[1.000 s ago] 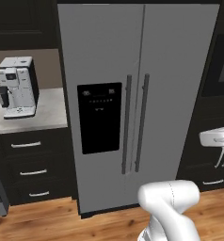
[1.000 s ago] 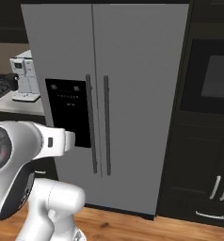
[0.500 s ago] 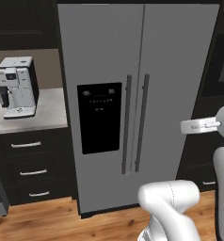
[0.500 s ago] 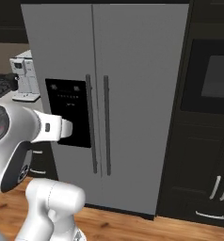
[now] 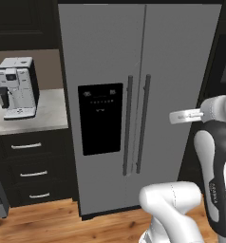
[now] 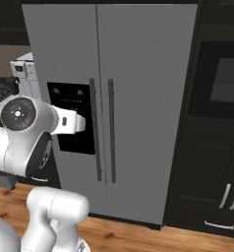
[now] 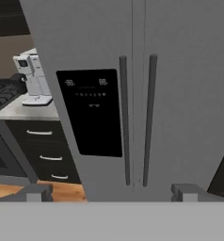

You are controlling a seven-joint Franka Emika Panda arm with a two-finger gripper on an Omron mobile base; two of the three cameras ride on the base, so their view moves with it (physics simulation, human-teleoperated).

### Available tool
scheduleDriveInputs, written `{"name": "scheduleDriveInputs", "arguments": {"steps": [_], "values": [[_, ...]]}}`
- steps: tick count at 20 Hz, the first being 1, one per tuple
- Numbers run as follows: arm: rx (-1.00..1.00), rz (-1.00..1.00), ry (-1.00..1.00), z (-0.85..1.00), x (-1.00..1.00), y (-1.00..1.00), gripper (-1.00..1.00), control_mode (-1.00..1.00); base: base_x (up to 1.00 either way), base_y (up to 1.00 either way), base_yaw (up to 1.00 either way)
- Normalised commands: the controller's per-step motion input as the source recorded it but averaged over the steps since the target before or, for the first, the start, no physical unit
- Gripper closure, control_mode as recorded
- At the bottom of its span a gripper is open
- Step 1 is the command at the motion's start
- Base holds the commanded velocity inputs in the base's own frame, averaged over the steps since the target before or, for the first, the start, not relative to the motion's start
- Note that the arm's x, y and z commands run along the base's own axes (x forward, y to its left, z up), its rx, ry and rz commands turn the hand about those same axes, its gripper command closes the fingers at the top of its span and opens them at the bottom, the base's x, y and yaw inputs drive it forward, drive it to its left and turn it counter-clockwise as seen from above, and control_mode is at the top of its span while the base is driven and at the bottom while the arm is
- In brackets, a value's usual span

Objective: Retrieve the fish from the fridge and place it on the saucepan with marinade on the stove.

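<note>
While both doors of the fridge (image 5: 138, 109) stand shut in the left base view, the tall grey cabinet takes up the middle of the picture, its black dispenser panel (image 5: 100, 118) on the left door at about 9 o'clock from the two long vertical handles (image 5: 136, 124). A white coffee machine (image 5: 17, 88) sits on the pale counter (image 5: 39, 116) at 9 o'clock from the fridge, over dark drawers (image 5: 27, 173) with silver pulls. The white arm (image 5: 214, 156) rises at 4 o'clock, well apart from the doors.

In the right base view the fridge (image 6: 148, 98) is seen from the other side, handles (image 6: 103, 130) together at centre, dispenser panel (image 6: 72, 118) at their 9 o'clock. A dark built-in oven (image 6: 222, 83) stands at 3 o'clock from the fridge, dark cabinets (image 6: 212, 192) beneath it. The arm's round joint (image 6: 20, 115) sits at 9 o'clock in the picture.

In the hand view the gripper (image 7: 111, 193) faces the fridge (image 7: 180, 94), its two fingertips (image 7: 36, 192) far apart at 6 o'clock, jaws spread wide with nothing between them, short of the handles (image 7: 137, 117). The dispenser panel (image 7: 90, 110) is at 9 o'clock from the handles; the coffee machine (image 7: 34, 77) and the edge of the stove (image 7: 1, 94) lie at 10 o'clock. The fish cannot be seen behind the shut doors.
</note>
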Motion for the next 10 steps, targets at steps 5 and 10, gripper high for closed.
{"name": "scheduleDriveInputs", "arguments": {"steps": [5, 10], "values": [[0.0, 0.0, 0.0, -0.15, 0.32, -0.12, -1.0, -1.0, 0.0, 0.0, 0.0], [0.0, -0.06, 0.03, 0.0, 0.11, -0.22, -1.0, -1.0, 0.0, 0.0, 0.0]]}}
